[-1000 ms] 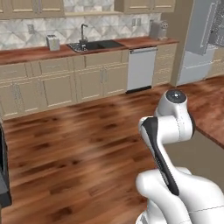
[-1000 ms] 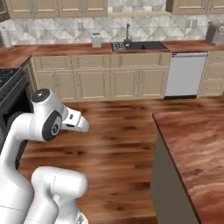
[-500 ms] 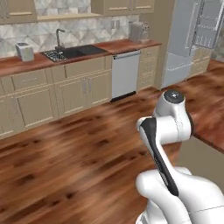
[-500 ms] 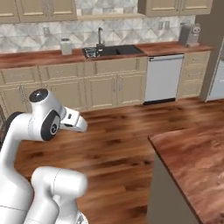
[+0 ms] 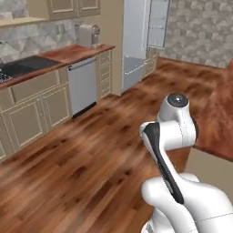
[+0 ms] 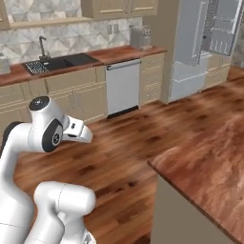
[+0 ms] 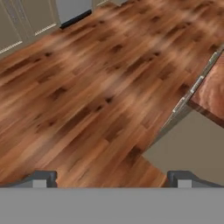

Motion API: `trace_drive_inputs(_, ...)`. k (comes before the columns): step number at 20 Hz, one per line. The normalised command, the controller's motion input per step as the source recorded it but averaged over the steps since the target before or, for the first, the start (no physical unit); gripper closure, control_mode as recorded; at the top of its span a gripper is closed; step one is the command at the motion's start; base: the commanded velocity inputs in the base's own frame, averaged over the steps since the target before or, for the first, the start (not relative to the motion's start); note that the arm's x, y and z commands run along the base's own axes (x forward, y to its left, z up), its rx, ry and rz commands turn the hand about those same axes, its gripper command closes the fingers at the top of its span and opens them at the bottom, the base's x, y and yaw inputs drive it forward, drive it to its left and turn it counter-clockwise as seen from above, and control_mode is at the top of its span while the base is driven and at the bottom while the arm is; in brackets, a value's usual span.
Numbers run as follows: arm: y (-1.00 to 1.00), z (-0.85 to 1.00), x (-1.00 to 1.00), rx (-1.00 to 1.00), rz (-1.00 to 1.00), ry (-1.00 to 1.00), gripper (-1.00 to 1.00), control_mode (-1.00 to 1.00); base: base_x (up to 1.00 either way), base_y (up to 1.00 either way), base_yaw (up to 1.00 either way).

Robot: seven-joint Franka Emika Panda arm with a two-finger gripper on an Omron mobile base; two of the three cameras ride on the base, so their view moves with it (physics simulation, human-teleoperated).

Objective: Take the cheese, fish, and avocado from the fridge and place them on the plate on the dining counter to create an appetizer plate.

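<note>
Your gripper (image 7: 112,177) hangs over wood floor (image 7: 87,87), fingers released and empty; the fridge (image 6: 202,45) stands across the room, door ajar

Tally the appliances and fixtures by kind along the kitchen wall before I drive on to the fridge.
Fridge, door open: 1
Dishwasher: 1
Sink: 1
Faucet: 1
Coffee machine: 1
Toaster: 1
Total: 6
</note>
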Motion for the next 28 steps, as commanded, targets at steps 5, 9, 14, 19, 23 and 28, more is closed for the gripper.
trace_drive_inputs(5,0.00,0.00,0.00,0.00,0.00,0.00,-1.00,1.00,0.67,0.42,-0.62)
trace_drive_inputs(9,0.00,0.00,0.00,0.00,0.00,0.00,-1.00,1.00,0.98,0.67,-0.53)
trace_drive_inputs(14,0.00,0.00,0.00,0.00,0.00,0.00,-1.00,1.00,1.00,0.83,-0.48)
trace_drive_inputs(19,0.00,0.00,0.00,0.00,0.00,0.00,-1.00,1.00,1.00,0.75,-0.44)
trace_drive_inputs(23,0.00,0.00,0.00,0.00,0.00,0.00,-1.00,1.00,1.00,0.69,-0.43)
trace_drive_inputs(28,0.00,0.00,0.00,0.00,0.00,0.00,-1.00,1.00,1.00,0.63,-0.38)
